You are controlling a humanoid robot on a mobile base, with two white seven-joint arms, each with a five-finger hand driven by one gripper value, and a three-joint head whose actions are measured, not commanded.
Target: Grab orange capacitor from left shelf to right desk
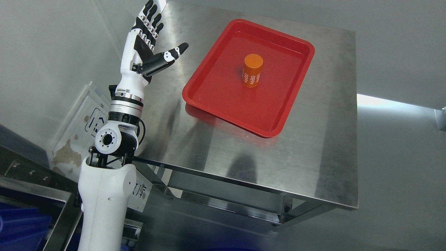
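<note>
The orange capacitor (252, 70), a short cylinder with white print on its side, stands upright in the middle of a red tray (205, 91) on a steel desk (313, 146). My left hand (153, 42) is raised over the desk's far left corner, well left of the tray. Its fingers (150, 16) are stretched out, its thumb (174, 52) points toward the tray, and it holds nothing. My right arm is out of view.
The desk's front edge (244, 181) runs across the lower middle with its frame below. A white placard (80, 129) leans beside my forearm at the left. A metal shelf frame with blue bins (21, 223) sits at the lower left.
</note>
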